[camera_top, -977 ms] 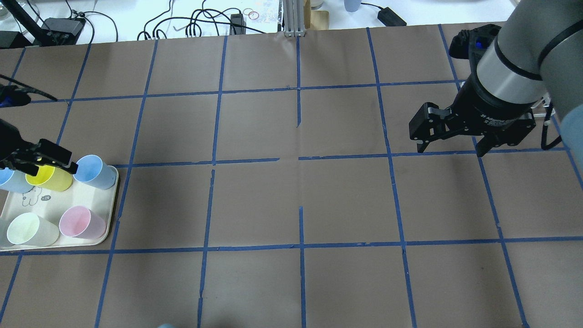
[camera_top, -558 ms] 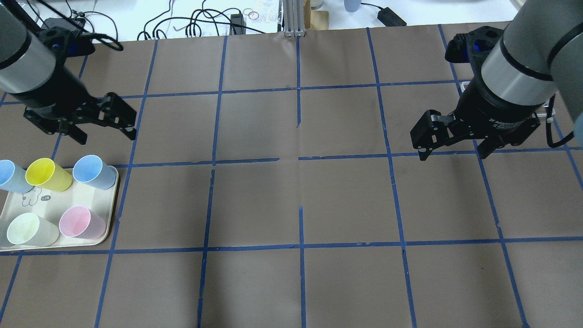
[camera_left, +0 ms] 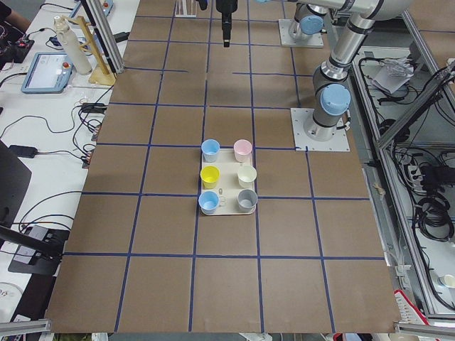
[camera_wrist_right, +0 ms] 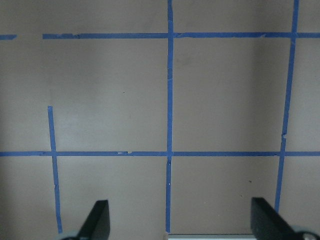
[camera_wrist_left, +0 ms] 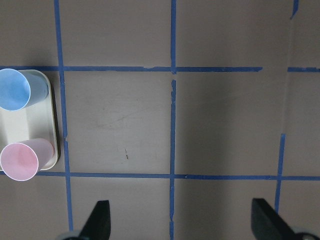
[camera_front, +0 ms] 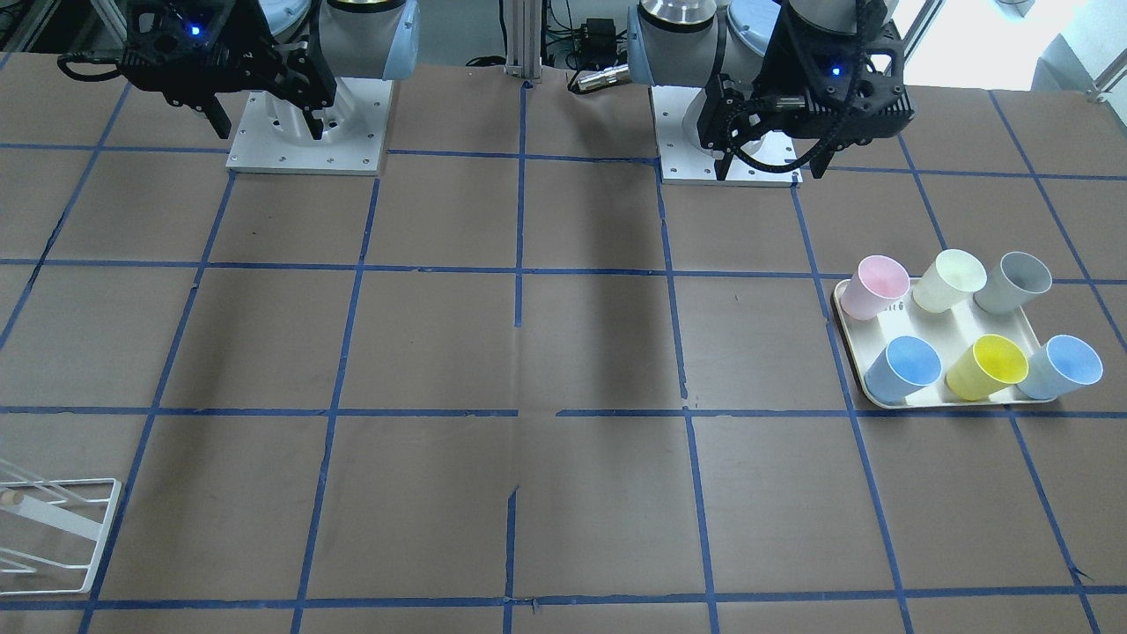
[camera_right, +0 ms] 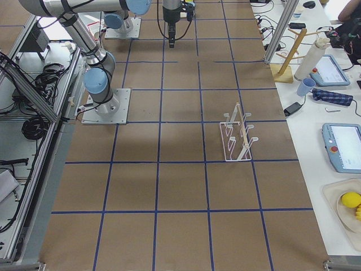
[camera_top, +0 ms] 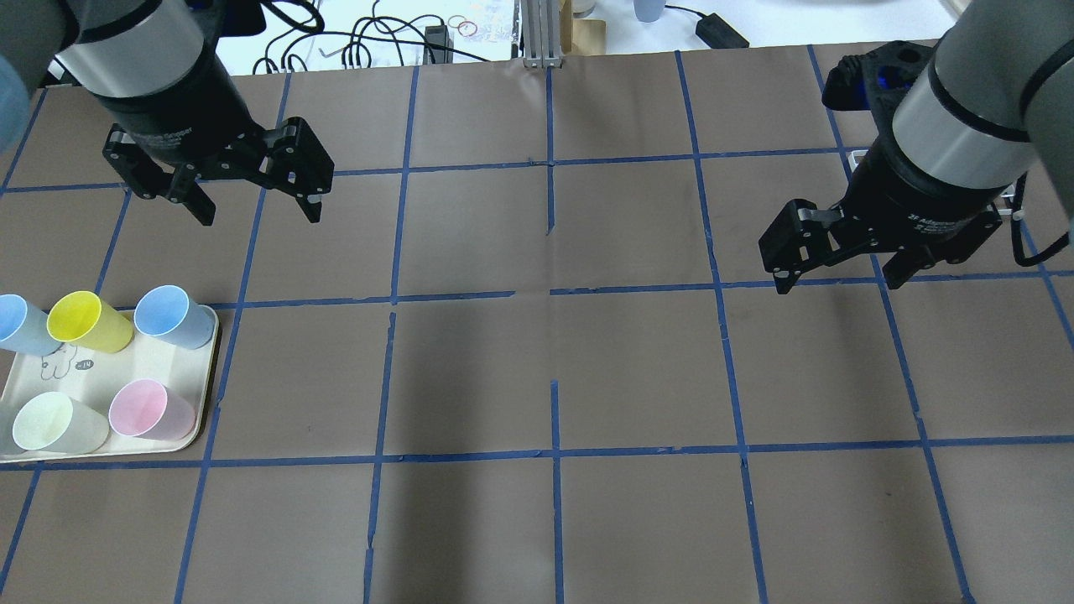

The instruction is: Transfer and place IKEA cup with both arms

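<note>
Front cam: pink IKEA cup (camera_front: pixel 873 286) stands upright on the cream tray (camera_front: pixel 935 324), at the corner nearest the robot & table centre, just beside the cream-white cup (camera_front: pixel 951 277). Left gripper (camera_front: pixel 766 165) hangs near its base w/ fingers spread, holding nothing; right gripper (camera_front: pixel 268 123) likewise. Overhead: both grippers hover above the table (camera_top: pixel 554 369), well apart from each other, jaws wide. The left one is apart from the tray, and the IKEA cup sits at the tray's near right corner. Left-end cam: six cups in two rows of three, the pink one at the far end. Right-end cam: white wire rack (camera_right: pixel 238 135) stands on the table. Left wrist cam: IKEA cup & a blue cup (camera_wrist_left: pixel 15 89) at the view's left edge, fingertips (camera_wrist_left: pixel 100 220) splayed. Right wrist cam: fingertips splayed over taped paper.
</note>
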Robot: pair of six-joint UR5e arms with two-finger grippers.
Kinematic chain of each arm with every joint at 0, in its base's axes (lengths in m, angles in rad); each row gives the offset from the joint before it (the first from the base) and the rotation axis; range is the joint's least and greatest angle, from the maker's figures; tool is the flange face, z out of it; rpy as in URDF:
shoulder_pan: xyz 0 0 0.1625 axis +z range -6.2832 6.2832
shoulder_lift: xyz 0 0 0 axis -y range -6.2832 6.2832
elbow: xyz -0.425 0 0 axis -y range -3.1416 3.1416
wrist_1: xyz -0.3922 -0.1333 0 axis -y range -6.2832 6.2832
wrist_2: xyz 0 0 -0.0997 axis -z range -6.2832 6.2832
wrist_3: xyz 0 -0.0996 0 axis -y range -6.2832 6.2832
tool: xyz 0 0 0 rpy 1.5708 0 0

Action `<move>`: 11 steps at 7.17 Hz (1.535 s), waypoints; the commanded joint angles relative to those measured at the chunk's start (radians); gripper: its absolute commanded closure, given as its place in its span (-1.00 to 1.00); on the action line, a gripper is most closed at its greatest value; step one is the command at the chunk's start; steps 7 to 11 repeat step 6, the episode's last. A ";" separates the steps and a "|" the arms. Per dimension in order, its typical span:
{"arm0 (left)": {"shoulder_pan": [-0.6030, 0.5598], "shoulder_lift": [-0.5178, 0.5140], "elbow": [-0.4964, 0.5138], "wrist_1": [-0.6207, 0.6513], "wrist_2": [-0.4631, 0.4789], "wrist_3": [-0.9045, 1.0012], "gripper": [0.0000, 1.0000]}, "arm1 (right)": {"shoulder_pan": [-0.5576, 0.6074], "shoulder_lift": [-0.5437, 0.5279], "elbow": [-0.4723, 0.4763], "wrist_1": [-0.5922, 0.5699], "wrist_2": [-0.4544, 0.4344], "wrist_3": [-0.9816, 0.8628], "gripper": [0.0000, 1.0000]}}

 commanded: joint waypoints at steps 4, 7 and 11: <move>0.061 -0.034 0.022 0.094 -0.023 0.047 -1.00 | 0.000 0.002 0.000 -0.004 0.000 0.000 -1.00; 0.061 -0.042 0.021 0.099 -0.035 0.056 -1.00 | 0.000 0.002 0.000 -0.006 0.003 0.000 -1.00; 0.061 -0.042 0.021 0.099 -0.035 0.056 -1.00 | 0.000 0.002 0.000 -0.006 0.003 0.000 -1.00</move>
